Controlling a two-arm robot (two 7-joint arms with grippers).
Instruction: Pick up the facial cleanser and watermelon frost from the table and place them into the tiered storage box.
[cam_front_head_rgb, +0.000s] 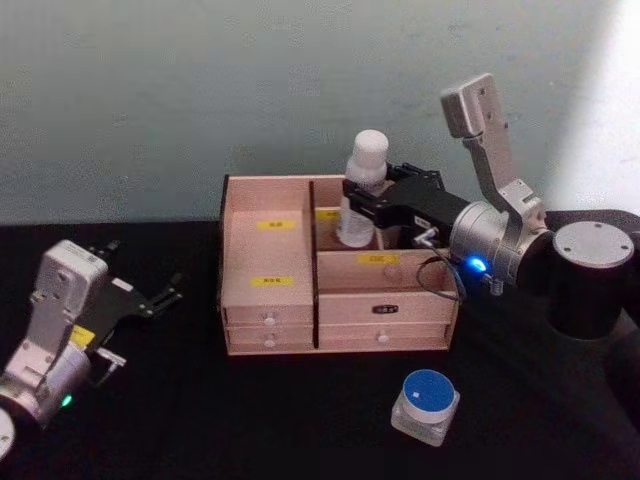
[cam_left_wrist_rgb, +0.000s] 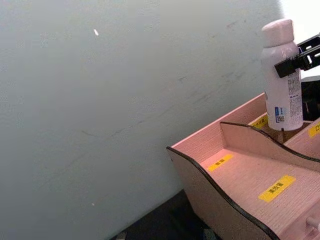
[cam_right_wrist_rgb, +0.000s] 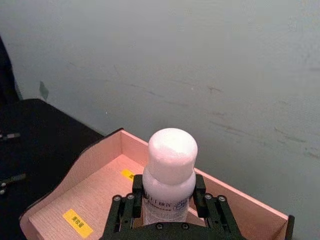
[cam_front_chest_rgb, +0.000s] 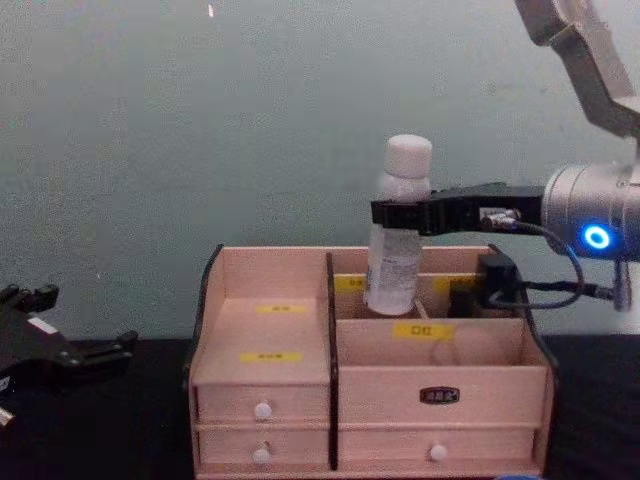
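Right gripper (cam_front_head_rgb: 362, 200) is pinching the facial cleanser (cam_front_head_rgb: 366, 160) upright, base hanging in a rear compartment of the tiered storage box (cam_front_head_rgb: 270, 300). Watermelon frost (cam_front_head_rgb: 427, 403) is sitting on the table (cam_front_head_rgb: 250, 420) before it. Left gripper (cam_front_head_rgb: 140, 275) is idling far left, fingers spread.

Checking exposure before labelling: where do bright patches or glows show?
Head view: pale light washes the wall at upper right; a blue lamp glows behind the right gripper, shut on the bottle at the box; left gripper parked, open. Chest view: same lamp glows.

Can't tell whether the facial cleanser (cam_front_chest_rgb: 393, 268) actually touches the floor of the tiered storage box (cam_front_chest_rgb: 480, 350); its lettering and the yellow labels (cam_front_chest_rgb: 270, 357) are too tiny to read.
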